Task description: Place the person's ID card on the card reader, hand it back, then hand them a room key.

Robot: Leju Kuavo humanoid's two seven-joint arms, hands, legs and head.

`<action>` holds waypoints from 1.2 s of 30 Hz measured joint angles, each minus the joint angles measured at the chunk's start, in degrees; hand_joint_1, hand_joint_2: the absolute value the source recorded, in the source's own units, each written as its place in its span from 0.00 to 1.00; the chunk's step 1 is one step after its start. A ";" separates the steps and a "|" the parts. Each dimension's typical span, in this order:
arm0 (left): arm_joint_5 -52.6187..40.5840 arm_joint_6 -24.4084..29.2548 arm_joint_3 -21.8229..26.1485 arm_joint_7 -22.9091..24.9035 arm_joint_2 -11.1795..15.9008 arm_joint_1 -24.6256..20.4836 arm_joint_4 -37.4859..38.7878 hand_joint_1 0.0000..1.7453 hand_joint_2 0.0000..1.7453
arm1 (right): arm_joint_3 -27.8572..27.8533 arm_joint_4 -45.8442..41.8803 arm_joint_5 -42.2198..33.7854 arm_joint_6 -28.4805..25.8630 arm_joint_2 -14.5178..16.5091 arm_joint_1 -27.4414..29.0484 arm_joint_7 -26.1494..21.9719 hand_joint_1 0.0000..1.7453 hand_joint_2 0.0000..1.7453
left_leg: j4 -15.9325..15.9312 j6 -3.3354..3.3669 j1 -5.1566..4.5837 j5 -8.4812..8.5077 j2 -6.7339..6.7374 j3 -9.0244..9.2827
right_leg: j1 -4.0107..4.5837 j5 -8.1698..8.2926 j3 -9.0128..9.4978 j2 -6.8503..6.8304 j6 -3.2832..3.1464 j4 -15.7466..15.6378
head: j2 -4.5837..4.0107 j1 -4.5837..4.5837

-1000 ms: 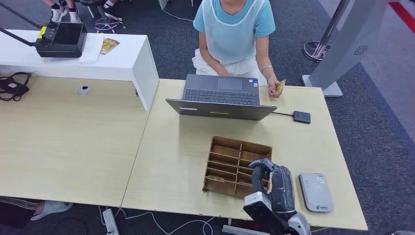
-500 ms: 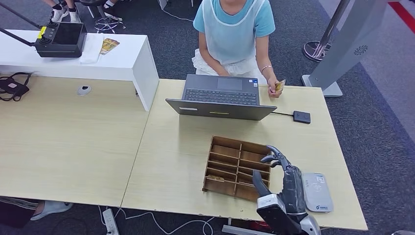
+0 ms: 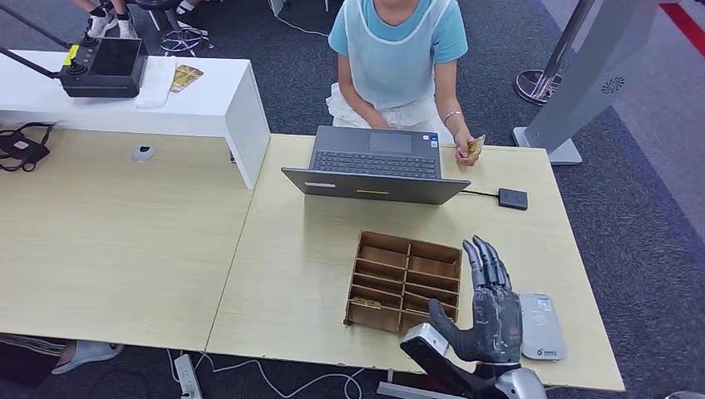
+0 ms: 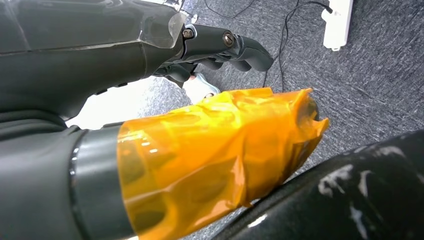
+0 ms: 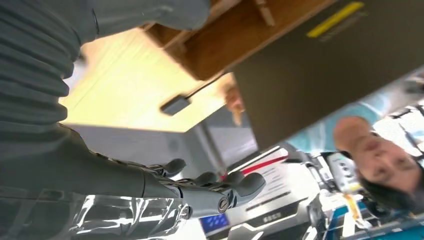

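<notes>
Right hand point(image 3: 492, 309) empty, fingers straight – person's ID card point(image 3: 475, 146) in head view.

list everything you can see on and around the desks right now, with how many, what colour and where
laptop: one, grey, far side of the right desk
card: one, yellowish, in the person's hand
wooden organiser: one, brown, near middle of the right desk
card reader: one, grey, near right corner
small black box: one, cabled, right of the laptop
black device: one, on the white shelf
right hand: one, dark grey, fingers spread, between organiser and reader
left hand: one, dark, hanging over carpet
</notes>
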 joint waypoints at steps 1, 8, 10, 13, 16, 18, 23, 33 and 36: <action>0.00 -0.01 0.00 0.06 -0.02 0.00 0.00 0.00 0.00 | 0.20 0.68 2.71 -0.34 -0.19 0.09 1.76 0.20 1.00 | 0.00 0.00 0.00 0.00 0.00 0.00 | 0.00 0.00 0.00 0.00 0.00 0.00 | 0.00 0.00; 0.00 -0.07 0.00 0.27 -0.10 0.00 0.00 0.00 0.00 | 2.85 3.87 6.94 -0.84 -1.58 0.33 4.64 0.22 1.00 | 0.00 0.00 0.00 0.00 0.00 -0.01 | 0.00 0.00 0.00 0.00 0.00 0.00 | 0.00 0.00; 0.00 -0.08 0.00 0.27 -0.10 0.00 0.00 0.00 0.00 | 4.27 4.42 7.40 -0.62 -1.79 0.20 4.77 0.23 1.00 | 0.00 0.00 0.00 0.00 0.00 -0.01 | 0.00 0.00 0.00 0.00 0.00 0.00 | 0.00 0.00; 0.00 -0.15 0.00 0.27 -0.11 -0.01 0.00 0.00 0.00 | 7.25 5.66 8.45 -0.01 -2.17 -0.23 5.89 0.24 1.00 | 0.00 0.00 0.01 0.00 0.00 0.00 | 0.00 0.00 0.00 0.00 0.00 0.00 | 0.00 0.00; 0.00 -0.29 0.00 0.28 -0.14 -0.02 0.00 0.00 0.00 | 10.62 7.81 8.99 0.14 -2.69 -0.82 7.38 0.26 1.00 | 0.00 0.00 0.01 0.00 0.00 0.00 | 0.00 0.00 0.00 0.00 0.00 0.00 | 0.00 0.00; 0.00 -0.38 0.00 0.29 -0.15 -0.02 0.00 0.00 0.00 | 12.39 9.17 8.99 0.13 -3.00 -1.08 7.86 0.26 1.00 | 0.00 0.00 0.01 0.00 0.00 0.00 | 0.00 0.00 0.00 0.00 0.00 0.00 | 0.00 0.00; 0.00 -0.41 0.00 0.29 -0.17 -0.02 0.00 0.00 0.00 | 14.56 11.06 8.97 0.11 -3.45 -1.47 8.25 0.25 1.00 | 0.00 0.00 0.00 0.00 0.00 -0.01 | 0.00 0.00 0.00 0.00 0.00 0.00 | 0.00 0.00; 0.00 -0.54 0.00 0.38 -0.16 -0.03 0.00 0.00 0.00 | 17.44 12.74 7.69 -0.09 -3.95 -2.67 8.16 0.22 1.00 | 0.00 0.00 0.00 0.00 0.00 0.00 | 0.00 0.00 0.00 0.00 0.00 0.00 | 0.00 0.00; 0.00 -0.57 0.00 0.38 -0.16 -0.04 0.00 0.00 0.00 | 18.44 13.22 7.49 -0.08 -4.04 -3.24 8.04 0.21 1.00 | 0.00 0.00 0.01 0.00 0.00 0.00 | 0.00 0.00 0.00 0.00 0.00 0.01 | 0.00 0.00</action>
